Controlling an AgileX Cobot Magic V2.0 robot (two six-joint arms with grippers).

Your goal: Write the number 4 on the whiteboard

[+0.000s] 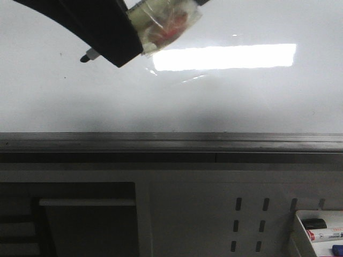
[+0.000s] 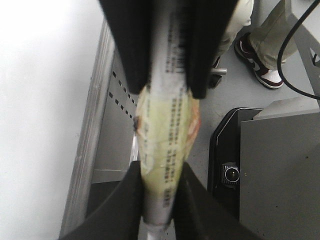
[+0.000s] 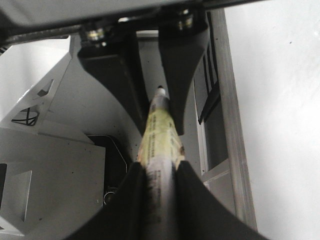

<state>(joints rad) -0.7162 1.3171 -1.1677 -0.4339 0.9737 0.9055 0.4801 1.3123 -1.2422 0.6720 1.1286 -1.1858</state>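
The whiteboard (image 1: 225,101) fills the upper front view with a bright rectangular reflection. No number 4 shows on it. Black gripper fingers (image 1: 107,32) at the top left hold a marker wrapped in yellowish tape (image 1: 166,27). The marker's dark tip (image 1: 86,56) is in the air, clear of the board. In the left wrist view my left gripper (image 2: 160,170) is shut on the taped marker (image 2: 167,125), and the other arm's fingers (image 2: 205,50) clamp it further along. In the right wrist view my right gripper (image 3: 160,167) is shut on the same marker (image 3: 159,130).
A grey metal rail (image 1: 171,142) runs under the board. Below it is a grey perforated panel (image 1: 214,214). A white tray (image 1: 300,235) at the lower right holds spare markers (image 1: 324,234). A person's shoes (image 2: 260,62) stand on the floor beyond the arms.
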